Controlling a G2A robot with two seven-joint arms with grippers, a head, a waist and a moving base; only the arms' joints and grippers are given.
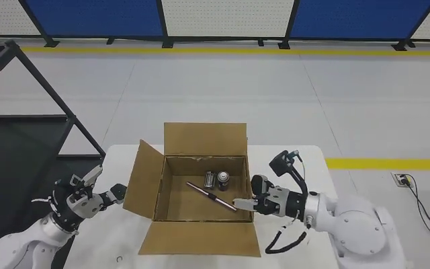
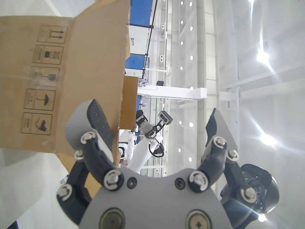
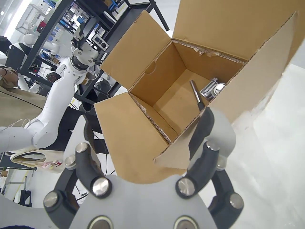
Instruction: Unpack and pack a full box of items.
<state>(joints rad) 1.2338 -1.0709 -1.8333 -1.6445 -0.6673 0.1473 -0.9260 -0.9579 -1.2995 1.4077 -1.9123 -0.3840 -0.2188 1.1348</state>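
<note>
Three small items, a stiff, likely slick rod [image 1: 211, 196], a fitting [image 1: 209, 179] and a bottle [image 1: 223, 179], lie in the open box [image 1: 205, 138] on the table [image 1: 295, 158], the left claw [image 2: 155, 120] and right claw [image 1: 243, 202] both spread wide at its side flaps; the rod is probably best pinched mid-length.

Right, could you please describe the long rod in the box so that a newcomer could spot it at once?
On the white table stands an open cardboard box with its flaps spread. On its floor lies the rod, slanting across the middle. It alone is long and thin; the metal fitting and dark bottle beside it are short.
</note>
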